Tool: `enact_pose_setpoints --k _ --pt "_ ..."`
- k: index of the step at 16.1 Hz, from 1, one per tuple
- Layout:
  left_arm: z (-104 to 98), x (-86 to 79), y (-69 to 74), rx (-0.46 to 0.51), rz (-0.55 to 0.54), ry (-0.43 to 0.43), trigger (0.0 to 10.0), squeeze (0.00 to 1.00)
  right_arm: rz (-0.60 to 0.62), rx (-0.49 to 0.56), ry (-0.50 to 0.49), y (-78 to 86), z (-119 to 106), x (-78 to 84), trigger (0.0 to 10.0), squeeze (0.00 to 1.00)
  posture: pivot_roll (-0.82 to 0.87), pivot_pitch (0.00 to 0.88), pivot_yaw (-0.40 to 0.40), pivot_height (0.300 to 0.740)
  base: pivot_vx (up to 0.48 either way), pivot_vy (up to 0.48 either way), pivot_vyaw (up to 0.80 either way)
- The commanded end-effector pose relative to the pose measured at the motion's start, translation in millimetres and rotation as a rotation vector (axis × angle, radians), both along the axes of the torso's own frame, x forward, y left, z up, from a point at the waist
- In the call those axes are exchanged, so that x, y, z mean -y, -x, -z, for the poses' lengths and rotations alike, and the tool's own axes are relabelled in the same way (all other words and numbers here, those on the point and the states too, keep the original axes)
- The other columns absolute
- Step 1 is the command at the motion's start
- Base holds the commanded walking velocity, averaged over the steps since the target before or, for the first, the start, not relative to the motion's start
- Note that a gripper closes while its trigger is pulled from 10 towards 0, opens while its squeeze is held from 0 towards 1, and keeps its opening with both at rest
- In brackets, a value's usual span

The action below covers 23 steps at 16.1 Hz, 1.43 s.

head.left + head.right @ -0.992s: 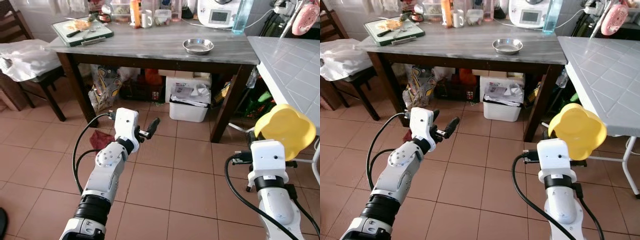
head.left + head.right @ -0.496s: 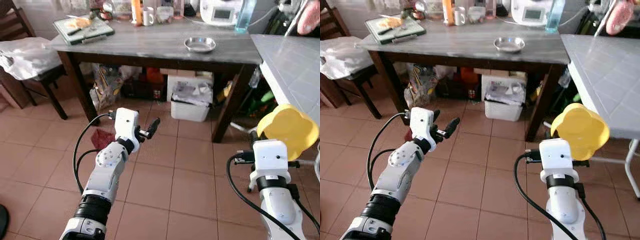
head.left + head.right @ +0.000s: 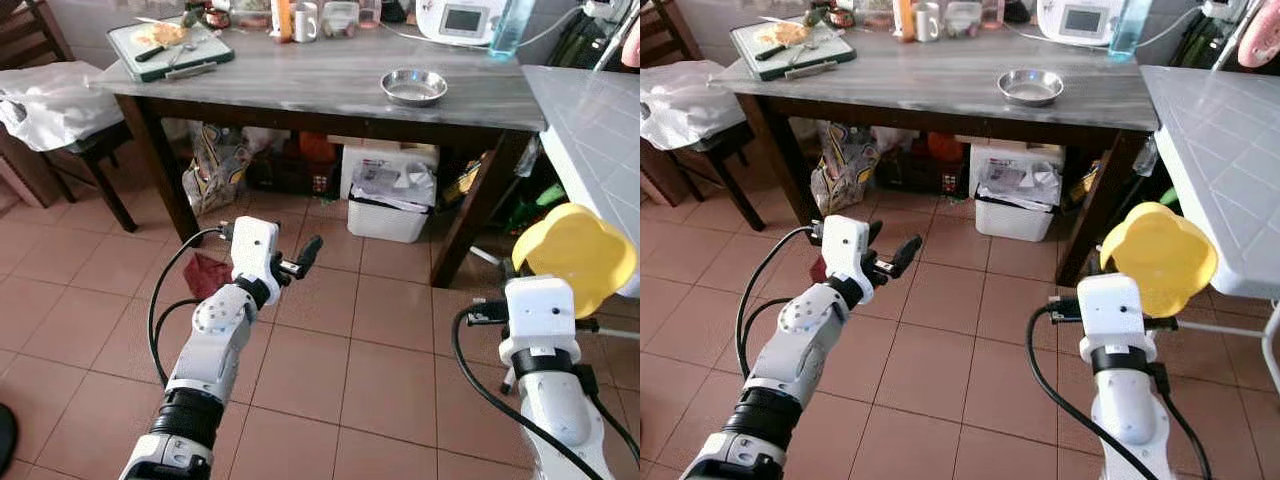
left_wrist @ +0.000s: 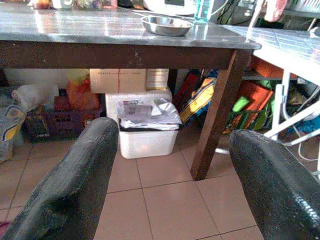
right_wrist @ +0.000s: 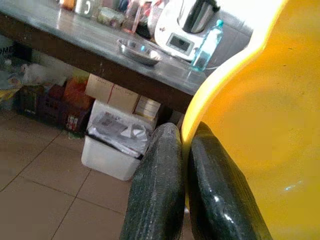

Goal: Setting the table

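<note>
My right claw (image 5: 182, 185) pinches the rim of the yellow bowl (image 3: 577, 257), held up on edge on the right, near the white desk (image 3: 590, 130). My left claw (image 4: 170, 185) is wide open, holding nothing, pointing at the far dark desk (image 3: 330, 85).

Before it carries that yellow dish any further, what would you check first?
1. Grip: right gripper fingers pinch the rim of the yellow flower-shaped plastic plate. Ok.
2. Left gripper: fingers spread, nothing between them. Ok.
3. Landing spot: bare stretch on the grey-topped wooden table, beside the round steel bowl. Ok.
4. Floor ahead: the tiles between the robot and the table look bare except for a red cloth. Ok.
5. White tiled table sits close to the plate's edge; whether they touch, cannot tell.
</note>
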<state>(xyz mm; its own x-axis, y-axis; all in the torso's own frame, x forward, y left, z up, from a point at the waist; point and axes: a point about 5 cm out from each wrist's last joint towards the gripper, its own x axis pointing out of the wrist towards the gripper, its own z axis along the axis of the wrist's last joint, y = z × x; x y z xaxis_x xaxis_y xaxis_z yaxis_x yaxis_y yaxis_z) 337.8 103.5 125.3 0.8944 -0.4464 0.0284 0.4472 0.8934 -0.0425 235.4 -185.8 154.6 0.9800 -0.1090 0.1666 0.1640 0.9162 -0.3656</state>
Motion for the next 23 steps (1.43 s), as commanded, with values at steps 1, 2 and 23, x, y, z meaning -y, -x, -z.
enact_pose_setpoints --k 1,2,23 --pt "-3.2 4.4 -1.4 0.015 0.011 -0.005 10.0 0.00 0.005 0.004 0.006 2.3 -0.5 3.0 10.0 0.00 -0.03 0.049 0.007 0.740 0.326 0.000 0.00" --pt "-2.5 4.8 -0.8 0.013 0.015 -0.007 10.0 0.00 0.005 0.003 0.005 2.5 -0.2 2.9 10.0 0.00 -0.03 0.049 0.007 0.740 0.345 0.000 0.00" --pt "9.1 -35.1 6.5 0.008 -0.067 -0.106 10.0 0.00 0.021 -0.026 0.019 10.8 5.4 8.1 10.0 0.00 0.00 0.077 0.002 0.740 0.473 0.000 0.00"
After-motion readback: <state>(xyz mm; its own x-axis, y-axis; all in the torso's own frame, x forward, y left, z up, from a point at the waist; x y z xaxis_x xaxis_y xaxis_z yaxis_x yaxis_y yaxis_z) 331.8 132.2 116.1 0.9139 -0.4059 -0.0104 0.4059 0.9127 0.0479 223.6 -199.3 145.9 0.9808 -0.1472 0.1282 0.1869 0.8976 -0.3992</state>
